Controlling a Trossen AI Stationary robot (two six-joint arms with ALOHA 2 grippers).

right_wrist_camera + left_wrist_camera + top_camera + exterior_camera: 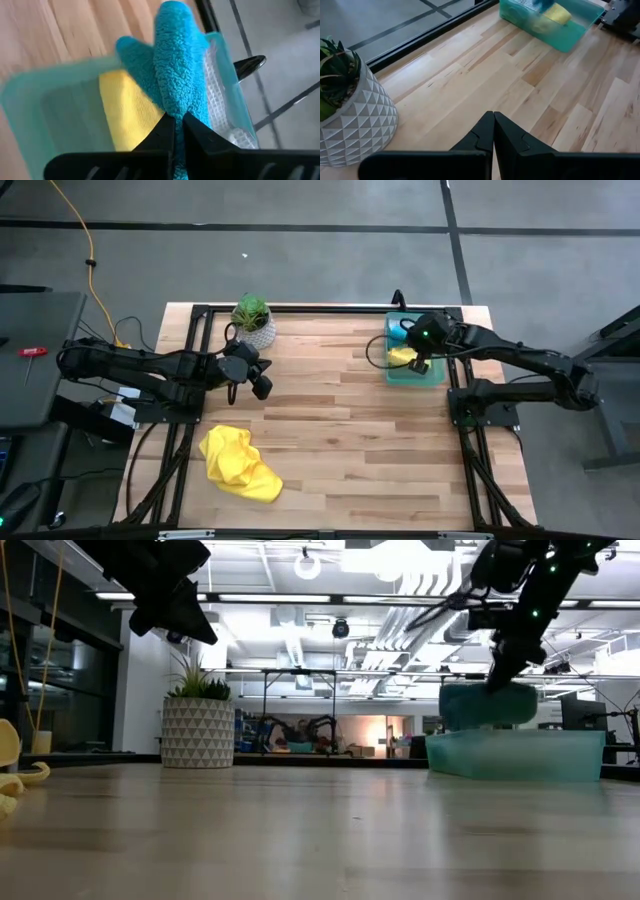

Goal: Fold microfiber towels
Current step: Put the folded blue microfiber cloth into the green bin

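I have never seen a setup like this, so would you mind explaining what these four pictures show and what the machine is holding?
It is a robot with two dark arms at a wooden table. One picture looks straight down, one looks level across the tabletop, and two come from cameras on the arms' wrists.

On the table lie a crumpled yellow towel, a potted plant and a translucent green tray, in which a second yellow towel and a white towel lie.

The right gripper, above the tray, has its jaws shut on a teal towel, lifting it out. The left gripper hangs near the plant with its jaws shut, holding nothing.
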